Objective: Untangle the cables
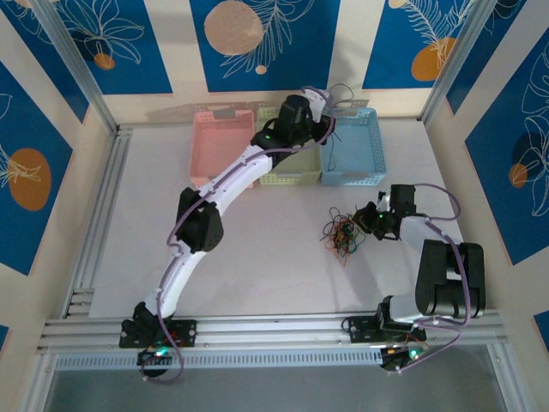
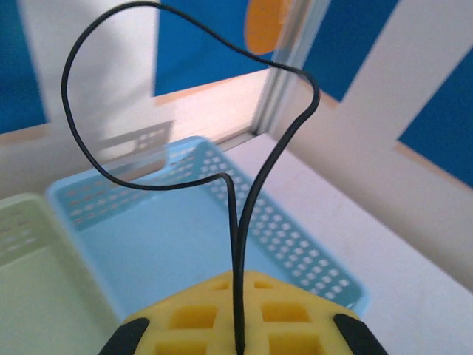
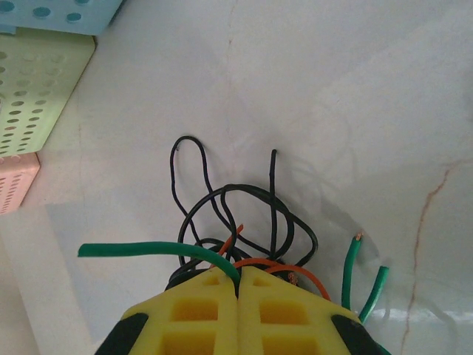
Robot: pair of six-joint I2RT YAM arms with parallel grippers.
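The left pincer (image 2: 238,281) is pressed together on a single black cable (image 2: 239,251). The cable is held up in the air above the blue basket (image 2: 170,255) and rises in a wide loop from between the yellow fingers (image 2: 255,296). A pale green basket (image 2: 29,281) is seen just beside the blue one. In the overhead view a pink basket (image 1: 221,146) is lined up on its other side, at the far edge of the tabletop (image 1: 257,266).

The right pincer (image 3: 238,277) is closed, and a green cable (image 3: 148,248) is pinched between its tips (the strand runs off to the left in the wrist view). Just beyond the tips the other cables (image 3: 222,196) lie in a small clump on the tabletop: black loops, an orange strand (image 3: 277,265) and two short green ends (image 3: 351,262) off to one side. In the overhead view the clump is seen in the right half of the tabletop, on the near side of the blue basket and apart from it.
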